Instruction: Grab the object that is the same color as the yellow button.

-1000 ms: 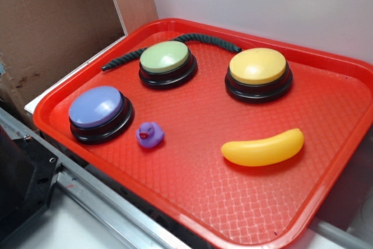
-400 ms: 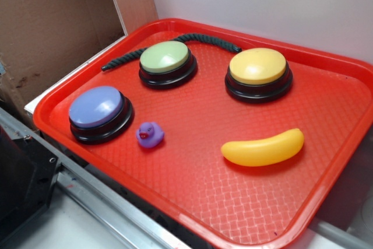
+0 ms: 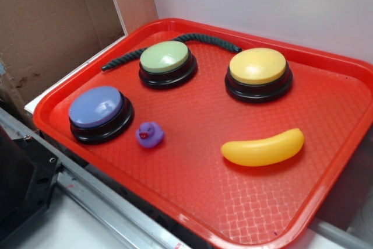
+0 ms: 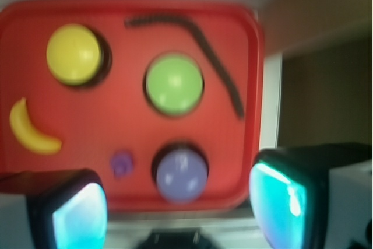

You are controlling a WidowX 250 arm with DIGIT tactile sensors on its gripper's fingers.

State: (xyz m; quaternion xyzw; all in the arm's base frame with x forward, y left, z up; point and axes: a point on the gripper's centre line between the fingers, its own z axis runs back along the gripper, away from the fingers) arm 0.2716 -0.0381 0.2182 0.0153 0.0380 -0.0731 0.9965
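The yellow toy banana (image 3: 263,148) lies on the red tray (image 3: 192,202) at its front right; in the wrist view the banana (image 4: 30,133) is at the tray's left. The yellow button (image 3: 258,72) stands behind it and shows in the wrist view (image 4: 73,54) at upper left. My gripper (image 4: 178,205) is open and empty, high above the tray's near edge, over the blue-purple button (image 4: 181,174). Its two fingers with cyan pads (image 4: 278,201) stand wide apart. The gripper itself is out of the exterior view.
A green button (image 3: 166,62), a blue-purple button (image 3: 99,112) and a small purple duck (image 3: 150,134) are on the tray. A dark rope (image 3: 198,40) curves along the back. Cardboard (image 3: 52,21) stands at the left, a white wall behind, a metal rail (image 3: 105,202) in front.
Nothing on the tray has moved. The dark robot base at the lower left of the exterior view has not shifted.
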